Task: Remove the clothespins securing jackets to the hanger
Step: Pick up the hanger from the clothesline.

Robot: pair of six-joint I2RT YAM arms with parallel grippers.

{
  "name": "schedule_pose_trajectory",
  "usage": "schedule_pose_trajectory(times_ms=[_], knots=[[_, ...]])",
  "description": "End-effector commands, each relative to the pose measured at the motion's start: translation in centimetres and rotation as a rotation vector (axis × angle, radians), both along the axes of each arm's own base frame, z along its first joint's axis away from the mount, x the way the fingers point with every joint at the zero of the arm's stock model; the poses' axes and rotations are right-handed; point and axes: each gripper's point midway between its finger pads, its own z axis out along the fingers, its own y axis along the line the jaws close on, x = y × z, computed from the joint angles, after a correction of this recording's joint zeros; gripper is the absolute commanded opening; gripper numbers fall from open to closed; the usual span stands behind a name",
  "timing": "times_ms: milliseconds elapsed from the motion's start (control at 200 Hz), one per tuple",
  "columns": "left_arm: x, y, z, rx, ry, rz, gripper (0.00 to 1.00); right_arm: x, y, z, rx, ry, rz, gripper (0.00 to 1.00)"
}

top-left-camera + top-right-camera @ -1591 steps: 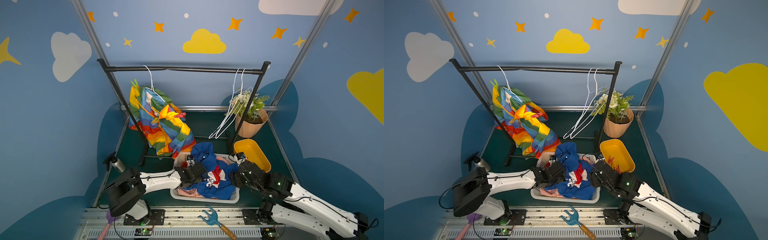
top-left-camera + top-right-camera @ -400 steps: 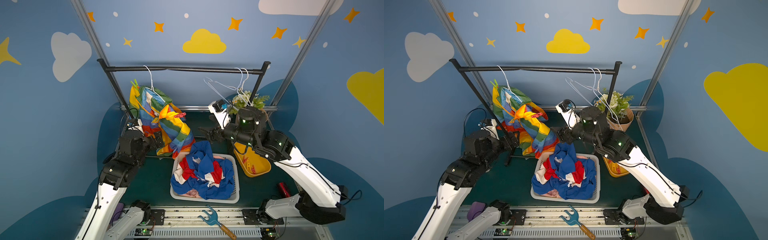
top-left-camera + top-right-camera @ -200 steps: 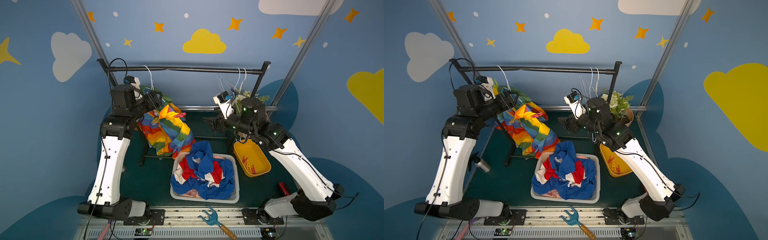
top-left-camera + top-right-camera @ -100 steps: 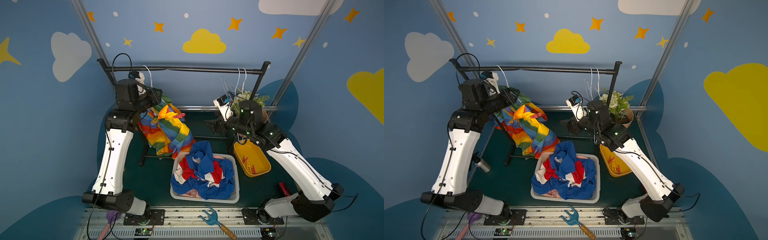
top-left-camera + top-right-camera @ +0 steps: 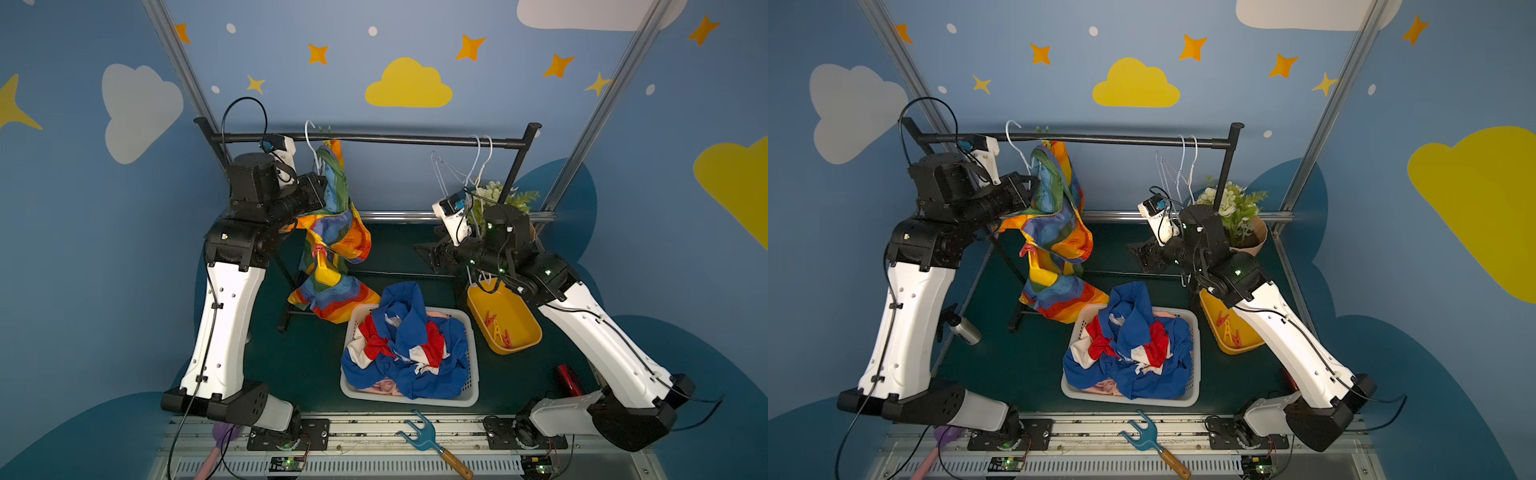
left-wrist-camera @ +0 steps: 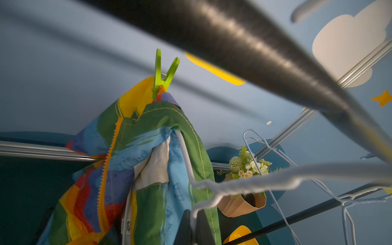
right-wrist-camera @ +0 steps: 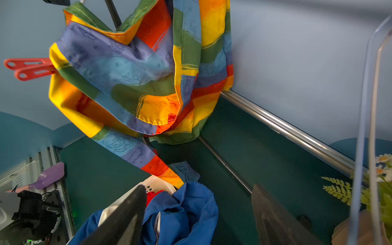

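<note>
One green clothespin [image 6: 163, 72] clear only in left wrist view; left claw [image 6: 193, 214] clenched on hanger [image 6: 183, 148]; right claw [image 7: 199, 186] spread, empty.

A robot lab cell dressed as a child's laundry corner: blue walls [image 5: 374, 178] painted with clouds [image 5: 408, 85] and stars [image 5: 469, 46], bare aluminium posts [image 5: 604, 99], a clothes rail [image 5: 415, 139], a laundry basket [image 5: 440, 402], and robot arms [image 5: 224, 324] bolted to a near metal track [image 5: 374, 424].

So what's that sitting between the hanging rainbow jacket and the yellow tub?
A white laundry basket, heaped with a blue, red and white jacket. Both top views show it between the rainbow jacket and the yellow tub.
</note>
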Motion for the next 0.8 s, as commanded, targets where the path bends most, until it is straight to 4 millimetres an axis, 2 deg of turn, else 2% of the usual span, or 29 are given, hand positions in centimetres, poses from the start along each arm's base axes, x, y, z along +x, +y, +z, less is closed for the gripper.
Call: schedule_pose_trajectory(times_ms=[0,200,461,631,796], knots=[[-1.7,-0.3,4.5,0.0,-0.145,-0.011,0.08,-0.4,-0.7,1.0,0.03,-0.019,-0.01,0.79],[-3.2,-0.7,5.8,-0.009,-0.181,0.02,0.05,-0.7,-1.3,1.1,0.035,-0.023,-0.017,0.79],[-6.8,-1.0,8.3,0.016,-0.269,0.059,0.04,-1.3,-1.9,1.1,0.044,-0.025,-0.022,0.79],[-7.6,-1.0,7.5,0.033,-0.236,0.079,0.04,-1.6,-2.4,1.2,0.055,-0.028,-0.026,0.79],[-9.3,-1.2,8.4,0.062,-0.278,0.103,0.04,-2.0,-2.8,1.3,0.061,-0.028,-0.027,0.79]])
